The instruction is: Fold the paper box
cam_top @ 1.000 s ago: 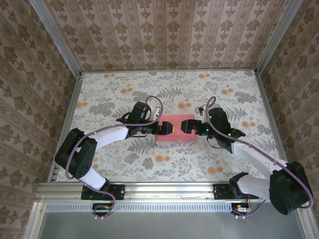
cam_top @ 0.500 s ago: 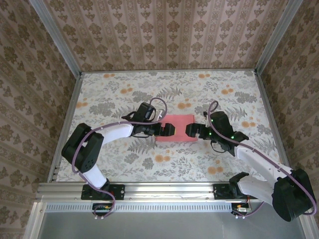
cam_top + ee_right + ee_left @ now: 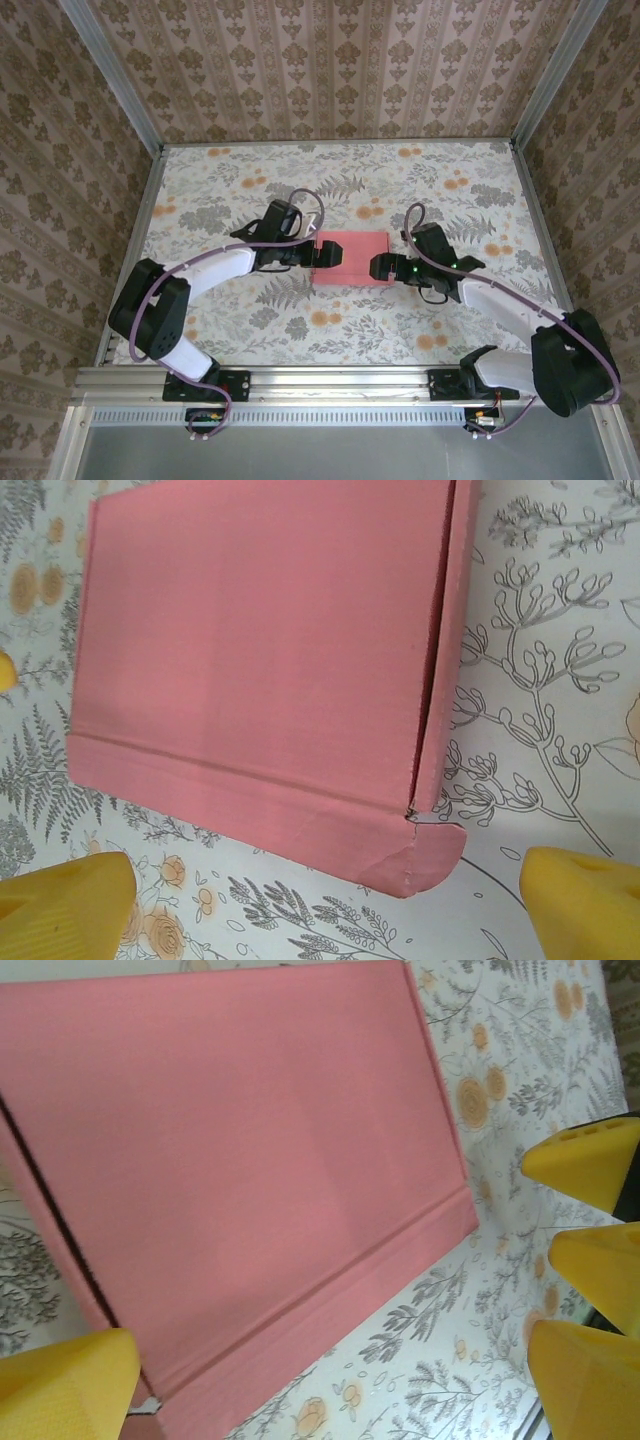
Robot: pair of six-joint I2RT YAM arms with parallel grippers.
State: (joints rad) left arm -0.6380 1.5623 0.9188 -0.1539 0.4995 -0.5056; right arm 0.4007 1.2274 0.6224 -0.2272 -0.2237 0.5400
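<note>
The paper box lies flat and closed on the flowered table, a pink rectangle between my two arms. My left gripper is at its left end, open, with nothing between its yellow fingertips. In the left wrist view the paper box lies ahead of the left gripper. My right gripper is at the right near corner, open and empty. In the right wrist view the right gripper hovers just short of the paper box. A rounded tab sticks out at the corner. A side flap stands slightly ajar.
The flowered table is walled by patterned panels at the left, back and right. A metal rail runs along the near edge. The right gripper's yellow fingers show at the right of the left wrist view.
Both grippers are still open near the ends of the box, and the right one has come down lower. The box has stayed in place, lying flat.
</note>
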